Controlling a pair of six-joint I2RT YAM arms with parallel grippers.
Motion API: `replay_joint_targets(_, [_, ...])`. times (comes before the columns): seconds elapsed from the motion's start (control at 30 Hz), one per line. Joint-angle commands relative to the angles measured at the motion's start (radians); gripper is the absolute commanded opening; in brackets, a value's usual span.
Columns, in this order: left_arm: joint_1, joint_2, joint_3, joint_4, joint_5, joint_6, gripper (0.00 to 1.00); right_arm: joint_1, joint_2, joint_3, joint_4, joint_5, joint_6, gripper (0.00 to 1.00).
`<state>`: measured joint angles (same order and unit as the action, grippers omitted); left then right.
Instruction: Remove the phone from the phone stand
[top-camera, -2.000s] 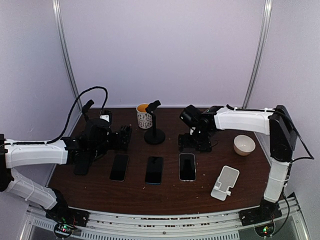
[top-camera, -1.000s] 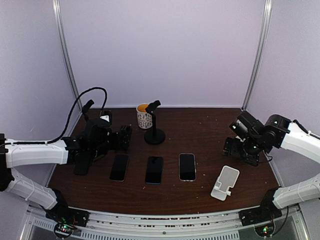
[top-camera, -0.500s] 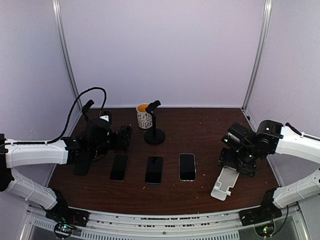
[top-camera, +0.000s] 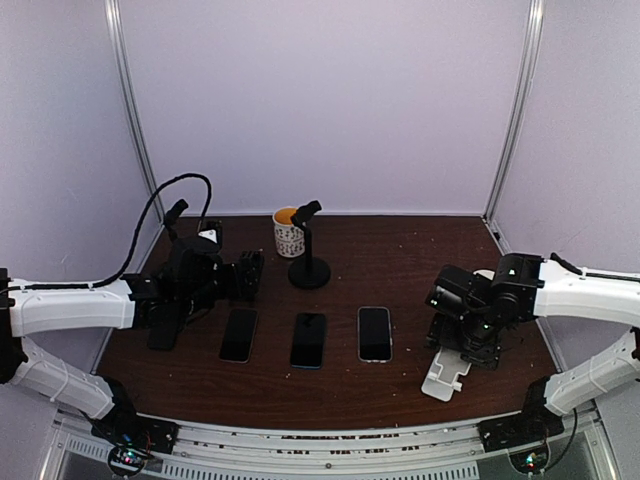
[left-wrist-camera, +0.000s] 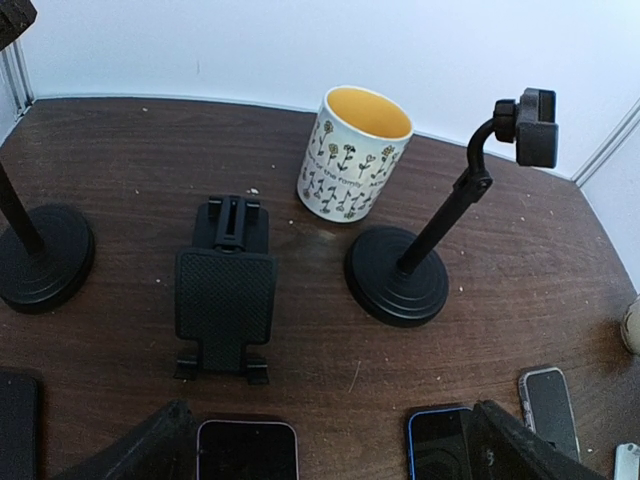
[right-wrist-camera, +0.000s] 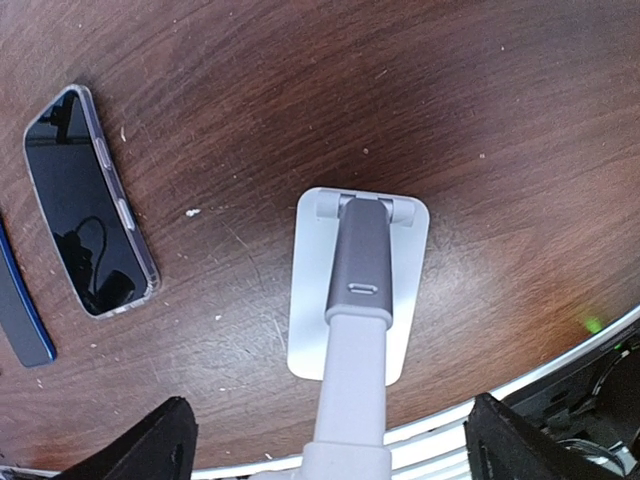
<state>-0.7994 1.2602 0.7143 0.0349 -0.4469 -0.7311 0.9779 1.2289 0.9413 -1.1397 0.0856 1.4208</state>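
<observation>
Three dark phones lie flat in a row on the brown table (top-camera: 400, 250): left (top-camera: 238, 333), middle (top-camera: 308, 340), right (top-camera: 374, 333). A white folding phone stand (top-camera: 445, 375) stands at the front right; no phone shows on it. My right gripper (top-camera: 455, 335) hovers just above it, jaws wide open and empty. In the right wrist view (right-wrist-camera: 325, 455) the stand (right-wrist-camera: 360, 290) is straight below, with the right phone (right-wrist-camera: 88, 200) to its left. My left gripper (top-camera: 250, 272) is open and empty behind the left phone; in its wrist view (left-wrist-camera: 320, 470) it faces a black folding stand (left-wrist-camera: 226, 290) lying flat.
A flowered mug (top-camera: 288, 232) and a black gooseneck stand (top-camera: 309, 270) stand at the back centre. Another black round-based stand (top-camera: 165, 330) is at the far left. The table's front edge (right-wrist-camera: 560, 375) runs close to the white stand.
My right arm swung from the table's middle out to the right, then came forward and down over the white stand. The left arm and the phones have not moved.
</observation>
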Motion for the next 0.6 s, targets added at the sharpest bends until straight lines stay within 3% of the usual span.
replay_joint_targets(0.0, [0.006, -0.004, 0.000, 0.036, -0.003, 0.009, 0.98, 0.008, -0.003, -0.010, 0.025, 0.005, 0.033, 0.91])
replay_joint_targets(0.27, [0.006, 0.001, 0.004, 0.028, -0.014, 0.011, 0.98, 0.007, -0.015, 0.011, 0.037, 0.018, 0.018, 0.65])
replay_joint_targets(0.57, [0.006, 0.014, 0.005, 0.031, -0.016, 0.022, 0.98, 0.002, 0.006, 0.118, 0.002, 0.099, -0.104, 0.55])
